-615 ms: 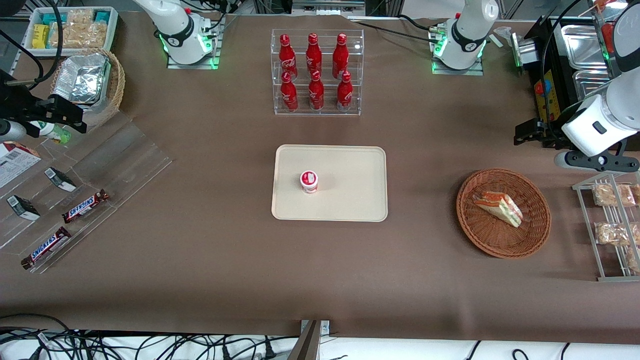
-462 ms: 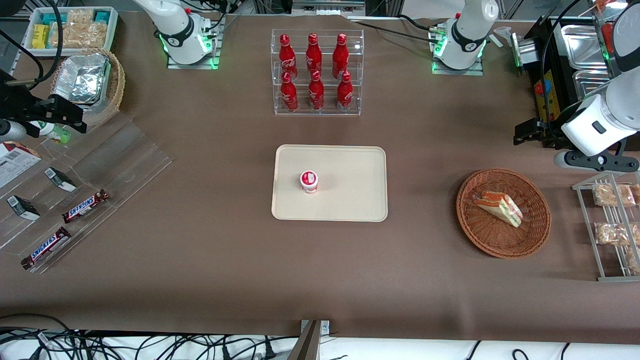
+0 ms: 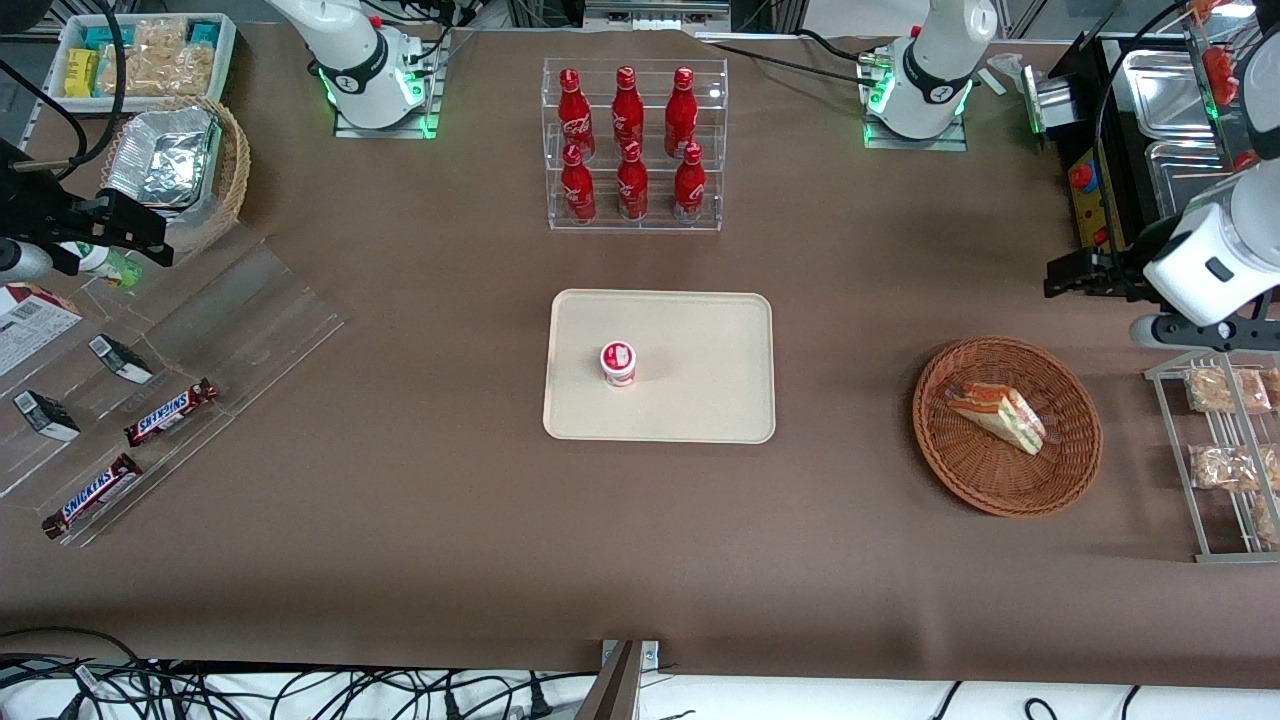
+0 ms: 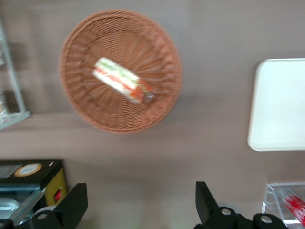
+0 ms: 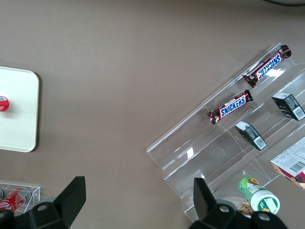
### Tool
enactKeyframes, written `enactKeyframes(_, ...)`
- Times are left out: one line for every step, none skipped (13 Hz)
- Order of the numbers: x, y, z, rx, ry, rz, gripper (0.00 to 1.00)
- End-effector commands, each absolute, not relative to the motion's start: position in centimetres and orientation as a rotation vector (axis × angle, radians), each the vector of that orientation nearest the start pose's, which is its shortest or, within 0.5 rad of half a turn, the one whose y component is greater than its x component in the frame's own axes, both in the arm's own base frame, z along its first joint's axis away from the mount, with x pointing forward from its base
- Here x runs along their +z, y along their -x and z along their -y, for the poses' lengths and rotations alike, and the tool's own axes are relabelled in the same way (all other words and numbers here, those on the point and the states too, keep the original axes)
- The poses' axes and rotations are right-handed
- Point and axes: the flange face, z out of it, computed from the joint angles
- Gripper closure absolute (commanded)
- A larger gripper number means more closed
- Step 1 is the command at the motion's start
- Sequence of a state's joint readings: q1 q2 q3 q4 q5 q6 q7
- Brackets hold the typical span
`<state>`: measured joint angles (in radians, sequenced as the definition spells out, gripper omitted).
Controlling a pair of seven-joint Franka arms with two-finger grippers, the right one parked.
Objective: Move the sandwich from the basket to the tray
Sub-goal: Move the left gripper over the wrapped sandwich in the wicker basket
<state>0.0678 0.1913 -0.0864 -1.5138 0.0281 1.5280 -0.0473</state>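
While the table point(image 3: 420, 520) stretches wide under everything, the working arm's claw point(image 4: 138, 202) hangs up high, farther from the front camera than the basket point(image 3: 1070, 470) and not over it, fingers point(image 4: 76, 202) spread wide with nothing between them. So we're at the reach, by my reading, and nothing of the carry is done yet. To do it well, I'd say come across until the claw is centred over the sandwich point(image 3: 998, 414), turn the wrist so the fingers close across the wedge's narrow width and not along its length, then drop straight down between the wicker walls without snagging the rim; squeeze gently, since wrapped soft bread will likely squash or slip. Now the holders, big to small: the tray point(image 3: 700, 410) sits mid-table, well apart from the basket, with only a small red-lidded cup point(image 3: 618, 362) standing on it and plenty of bare surface beside that for a landing. The clear rack point(image 3: 633, 215), farther from the camera than the tray, holds six red bottles point(image 3: 627, 108). The basket holds just the one sandwich, lying flat near its middle.
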Motion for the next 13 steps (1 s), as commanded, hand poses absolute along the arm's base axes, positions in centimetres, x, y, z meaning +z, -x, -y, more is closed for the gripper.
enactKeyframes(50.6, -61.3, 0.2, 0.275, 3.040, 0.304, 0.00)
enactKeyframes(49.5, -61.5, 0.0, 0.263, 3.030, 0.371, 0.00)
enactKeyframes(48.3, -61.6, -0.3, 0.248, 3.014, 0.468, 0.00)
enactKeyframes(47.1, -61.7, -0.8, 0.222, 2.996, 0.577, 0.00)
enactKeyframes(46.2, -61.7, -0.9, 0.196, 2.982, 0.655, 0.00)
enactKeyframes(44.9, -61.7, -1.0, 0.174, 2.963, 0.739, 0.00)
enactKeyframes(43.8, -61.6, -1.3, 0.146, 2.934, 0.841, 0.00)
enactKeyframes(42.7, -61.6, -1.4, 0.125, 2.916, 0.911, 0.00)
enactKeyframes(41.4, -61.3, -1.7, 0.119, 2.905, 0.950, 0.00)
enactKeyframes(39.9, -61.1, -2.3, 0.101, 2.890, 1.009, 0.00)
enactKeyframes(38.5, -60.8, -2.4, 0.072, 2.871, 1.080, 0.00)
enactKeyframes(37.2, -60.6, -2.4, 0.053, 2.861, 1.119, 0.00)
enactKeyframes(35.6, -60.5, -2.4, 0.053, 2.847, 1.160, 0.00)
